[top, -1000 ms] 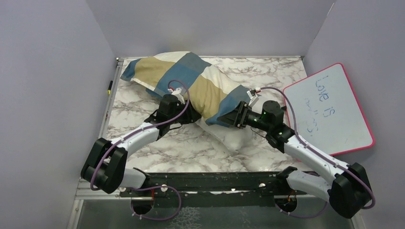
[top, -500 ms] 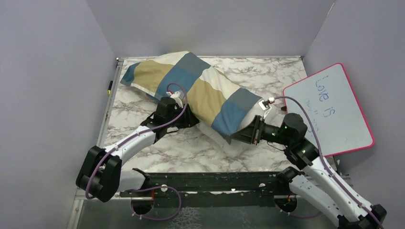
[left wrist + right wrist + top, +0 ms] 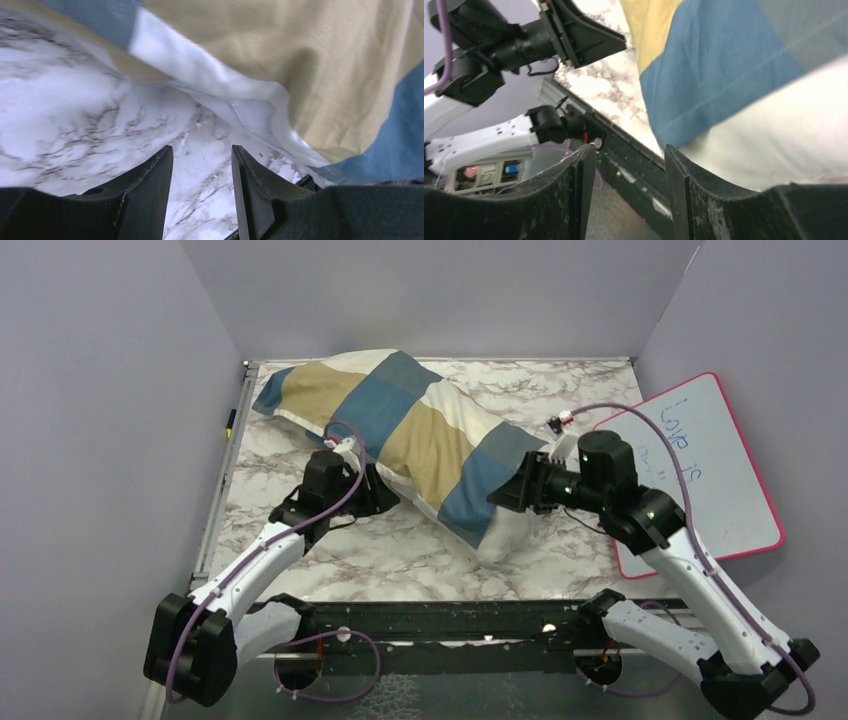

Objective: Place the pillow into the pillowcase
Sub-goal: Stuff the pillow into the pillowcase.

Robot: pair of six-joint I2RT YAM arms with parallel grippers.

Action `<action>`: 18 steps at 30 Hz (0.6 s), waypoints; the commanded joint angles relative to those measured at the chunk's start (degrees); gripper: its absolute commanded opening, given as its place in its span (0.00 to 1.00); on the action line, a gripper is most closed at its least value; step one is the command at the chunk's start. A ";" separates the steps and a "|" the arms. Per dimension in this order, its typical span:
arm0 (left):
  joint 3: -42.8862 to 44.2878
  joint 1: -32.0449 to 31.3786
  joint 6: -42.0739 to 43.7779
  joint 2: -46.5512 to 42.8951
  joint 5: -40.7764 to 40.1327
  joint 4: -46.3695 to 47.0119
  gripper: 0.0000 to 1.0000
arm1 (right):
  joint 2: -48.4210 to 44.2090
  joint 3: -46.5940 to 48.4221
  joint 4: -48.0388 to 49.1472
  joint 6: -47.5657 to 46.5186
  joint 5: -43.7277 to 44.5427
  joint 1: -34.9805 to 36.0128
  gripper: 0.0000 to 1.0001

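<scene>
As it lies slantwise across the marbled tabletop (image 3: 400,555), from the far-left corner toward the middle of the right edge, the pillowcase (image 3: 400,425) shows blocks of blue, tan and cream and is filled plump along most of its length.

Pillow (image 3: 503,535): off-white, nearly all inside the case. One bare end bulges out of the mouth at the near-right end.

Left gripper (image 3: 201,155): low over the tabletop, just beside the case's near long side, about midway along. Jaws moderately parted, only marble between them, fabric just ahead of the tips.

Right gripper (image 3: 630,152): at the mouth end, beside the bare pillow end and the blue hem. Jaws parted, nothing between them.

Whiteboard (image 3: 690,470): pink-rimmed, blue handwriting, at the right edge, apart from the bedding.
</scene>
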 commanded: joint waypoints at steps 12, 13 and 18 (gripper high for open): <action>-3.60 13.43 3.79 0.89 1.92 12.66 0.51 | 34.76 16.11 14.18 -46.87 48.75 32.51 0.74; -4.92 13.40 3.83 0.76 1.99 14.97 0.51 | 36.92 15.77 15.57 -50.05 52.44 33.58 0.74; -12.63 12.76 4.62 -0.33 0.51 27.94 0.50 | 43.61 8.05 30.90 -66.31 61.04 34.50 0.78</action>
